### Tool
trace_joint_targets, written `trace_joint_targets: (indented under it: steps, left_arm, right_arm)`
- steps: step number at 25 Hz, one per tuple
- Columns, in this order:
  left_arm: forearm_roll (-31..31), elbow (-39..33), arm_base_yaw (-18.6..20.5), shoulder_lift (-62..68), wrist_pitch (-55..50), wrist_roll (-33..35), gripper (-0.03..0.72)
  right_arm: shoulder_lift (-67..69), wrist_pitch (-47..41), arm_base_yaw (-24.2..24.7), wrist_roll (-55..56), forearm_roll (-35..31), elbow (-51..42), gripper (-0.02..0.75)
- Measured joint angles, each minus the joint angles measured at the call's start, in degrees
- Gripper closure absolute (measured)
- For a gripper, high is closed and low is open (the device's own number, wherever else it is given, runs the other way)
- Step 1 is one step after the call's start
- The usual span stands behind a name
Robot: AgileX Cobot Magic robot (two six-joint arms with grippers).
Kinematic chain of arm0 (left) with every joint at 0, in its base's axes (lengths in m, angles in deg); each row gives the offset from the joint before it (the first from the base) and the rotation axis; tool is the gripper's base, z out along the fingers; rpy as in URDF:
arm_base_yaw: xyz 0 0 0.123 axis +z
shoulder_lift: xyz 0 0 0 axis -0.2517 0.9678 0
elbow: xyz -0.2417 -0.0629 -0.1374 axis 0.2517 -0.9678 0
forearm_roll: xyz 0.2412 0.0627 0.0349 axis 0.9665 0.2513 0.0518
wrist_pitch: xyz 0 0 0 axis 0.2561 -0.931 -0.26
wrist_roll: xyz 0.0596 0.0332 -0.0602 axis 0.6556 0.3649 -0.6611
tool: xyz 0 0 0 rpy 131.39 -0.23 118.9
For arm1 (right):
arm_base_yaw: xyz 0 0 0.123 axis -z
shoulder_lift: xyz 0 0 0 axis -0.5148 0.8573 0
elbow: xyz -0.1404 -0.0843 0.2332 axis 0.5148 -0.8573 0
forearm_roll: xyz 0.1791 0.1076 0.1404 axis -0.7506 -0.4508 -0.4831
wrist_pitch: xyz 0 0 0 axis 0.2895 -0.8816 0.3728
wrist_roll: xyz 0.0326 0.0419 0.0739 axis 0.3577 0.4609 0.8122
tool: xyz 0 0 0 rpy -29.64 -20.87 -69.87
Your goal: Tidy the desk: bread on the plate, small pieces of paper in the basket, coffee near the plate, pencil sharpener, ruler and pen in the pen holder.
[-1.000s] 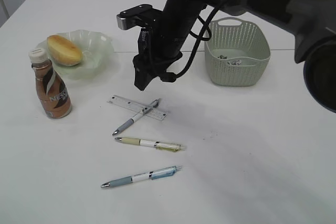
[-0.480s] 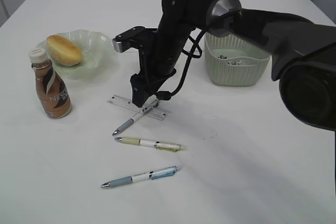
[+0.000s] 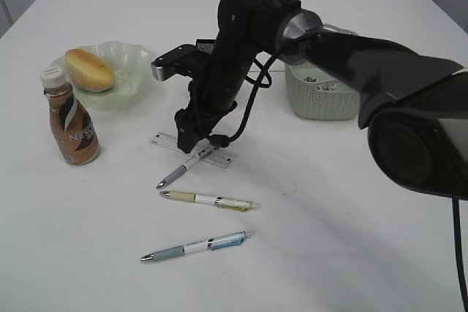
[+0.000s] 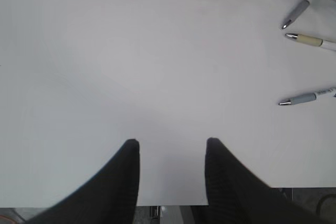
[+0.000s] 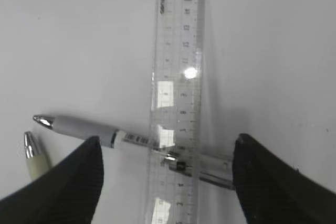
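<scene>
Right claw [image 5: 165, 169] spread wide, straddling clear plastic ruler [image 5: 174, 98] that lies flat across grey-white pen [image 5: 94, 129] on matte white worktop [image 3: 329, 217]. Left claw [image 4: 170, 145] half open, empty. Roll [image 3: 89, 69] on ruffled glass plate [image 3: 139, 63].
</scene>
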Motion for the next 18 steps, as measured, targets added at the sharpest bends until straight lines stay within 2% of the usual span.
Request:
trace_joint_targets:
  steps: [6, 18]
  left_arm:
    - [0.1, -3.6, 0.0, 0.0, 0.0, 0.0, 0.381]
    - [0.1, -3.9, 0.0, 0.0, 0.0, 0.0, 0.381]
  right_arm:
    - [2.2, 0.0, -0.7, 0.0, -0.3, 1.4, 0.176]
    - [2.5, 0.3, -0.7, -0.5, -0.4, 2.4, 0.176]
